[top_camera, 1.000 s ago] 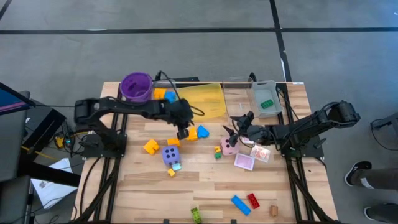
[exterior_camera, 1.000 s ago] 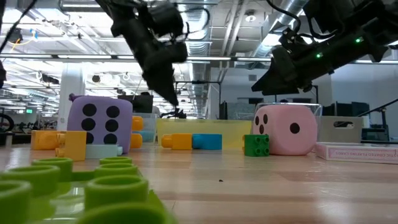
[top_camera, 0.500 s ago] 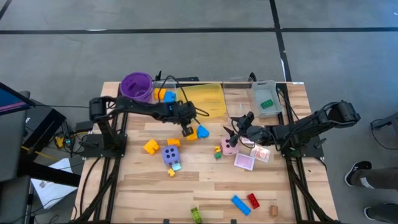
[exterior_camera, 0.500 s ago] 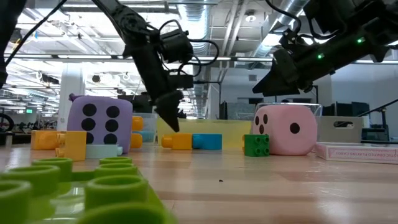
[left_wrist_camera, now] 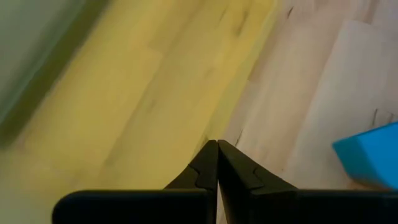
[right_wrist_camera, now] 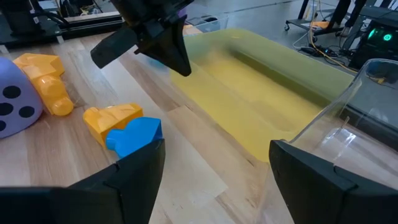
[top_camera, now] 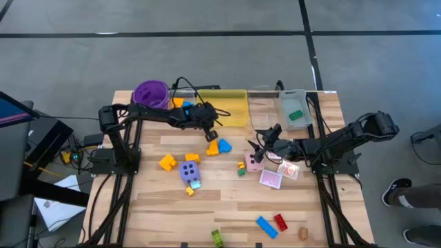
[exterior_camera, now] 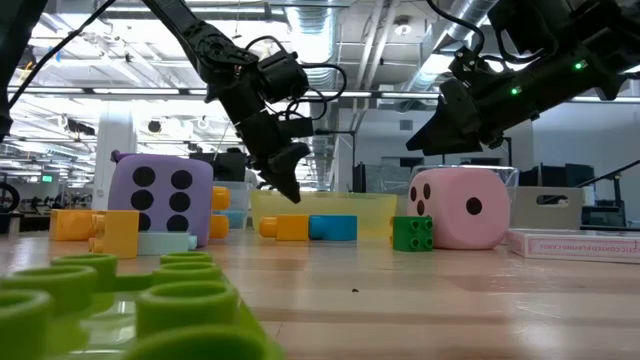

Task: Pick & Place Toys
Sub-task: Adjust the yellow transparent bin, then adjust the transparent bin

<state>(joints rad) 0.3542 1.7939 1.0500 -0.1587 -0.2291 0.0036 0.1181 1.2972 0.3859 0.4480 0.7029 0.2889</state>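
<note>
Low view first: nearest the camera lies a green block point(exterior_camera: 120, 310), then the purple die point(exterior_camera: 160, 200) beside a yellow block point(exterior_camera: 115, 232), and to the other side the pink die point(exterior_camera: 462, 208) with a small green block point(exterior_camera: 412, 233) touching it. Behind them the orange block point(exterior_camera: 285, 228) and the blue block point(exterior_camera: 333, 228) lie end to end on the desk point(exterior_camera: 420, 300). The left pincer point(exterior_camera: 290, 185) hangs above the orange block, clear of it, its fingers pressed together and holding nothing; the left wrist view shows the two tips meeting over the edge of the yellow tray point(left_wrist_camera: 124, 106), with the blue block point(left_wrist_camera: 370, 162) off to one side. In the high view that pincer point(top_camera: 211, 132) sits just beyond the orange and blue pair, near the tray's front edge. The right pincer point(top_camera: 262, 146) hovers just beside the pink die point(top_camera: 255, 162), fingers spread wide and empty, with the pink cards point(top_camera: 271, 179) near its arm. Farthest back stands the purple cup point(top_camera: 151, 94).
</note>
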